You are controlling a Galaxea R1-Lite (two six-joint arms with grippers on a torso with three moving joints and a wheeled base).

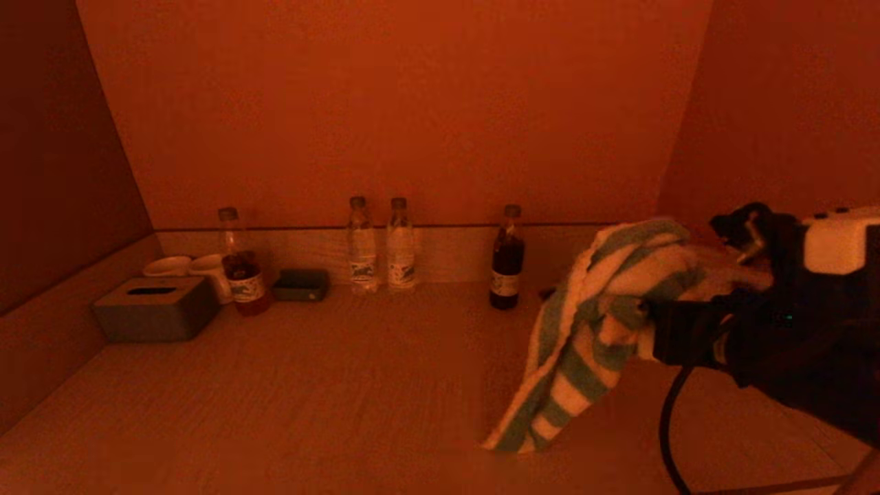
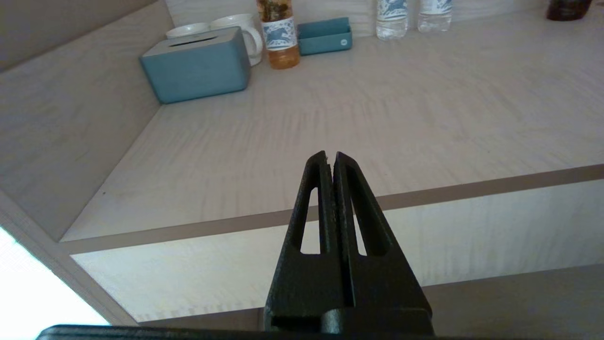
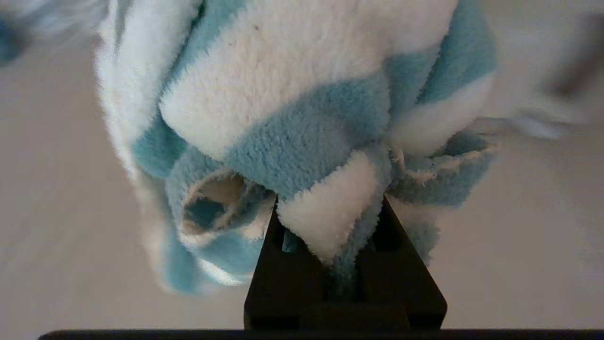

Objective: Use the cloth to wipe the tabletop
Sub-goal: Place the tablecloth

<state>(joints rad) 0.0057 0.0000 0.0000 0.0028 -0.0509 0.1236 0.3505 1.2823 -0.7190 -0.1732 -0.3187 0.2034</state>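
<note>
- Right gripper [image 1: 646, 323] raised above the right part of the tabletop [image 1: 330, 385], clamped on a bunched fold of the cloth [image 1: 591, 330]; fingertips buried in the pile and hidden in the head view.
- In the right wrist view, the same cloth [image 3: 302, 118], striped blue and white, filling most of the frame, pinched between the dark fingers [image 3: 273, 283]; tips out of sight under the fabric, desk surface behind it blurred.
- Cloth hanging down from the grip toward the front edge, lowest corner at or just above the wood; contact hard to judge.
- Left gripper [image 2: 330, 158] parked off the front edge near the left corner, jaws pressed together on nothing; not seen in the head view.
- Along the back edge: a part-filled bottle of reddish drink [image 1: 240, 265], two clear water bottles [image 1: 361, 247] [image 1: 401, 246] side by side, a dark bottle [image 1: 507, 260] standing alone toward the right.
- Near the back left corner: a tissue box [image 1: 155, 309], two white cups [image 1: 189, 268] behind it and partly hidden by it, a small flat box [image 1: 301, 285] against the back edge.
- Labels on the bottles too small to read.
- In the left wrist view, upper parts of the bottles cut off by the frame.
- Right arm's dark body and a black cable [image 1: 667, 426] covering the front right corner.
</note>
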